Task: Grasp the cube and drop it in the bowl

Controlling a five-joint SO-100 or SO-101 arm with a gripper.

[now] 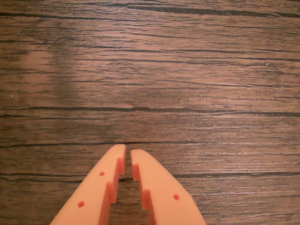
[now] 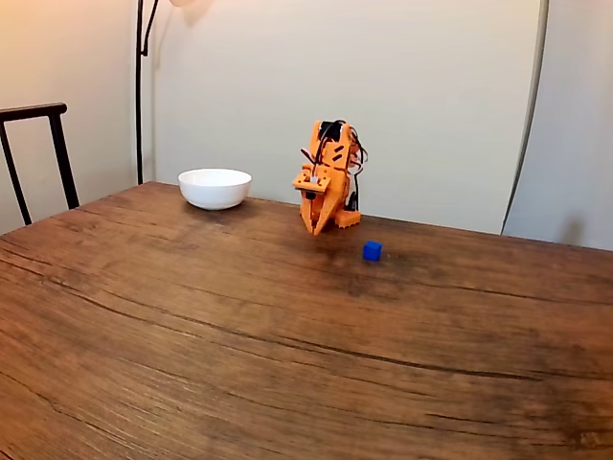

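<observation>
Orange two-finger gripper (image 1: pixel 128 152) nearly closed, empty, folded at rest; tiny blue cube (image 2: pixel 372 250) ungrasped; round white bowl (image 2: pixel 215 188) awaits drop.

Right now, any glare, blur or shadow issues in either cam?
Wrist view: sharp wood grain, a pale sheen patch upper left, gripper tips in focus, nearly closed. Fixed view: soft warm light, slightly hazy; cube and bowl are small but distinct, with faint shadows on the table.
</observation>
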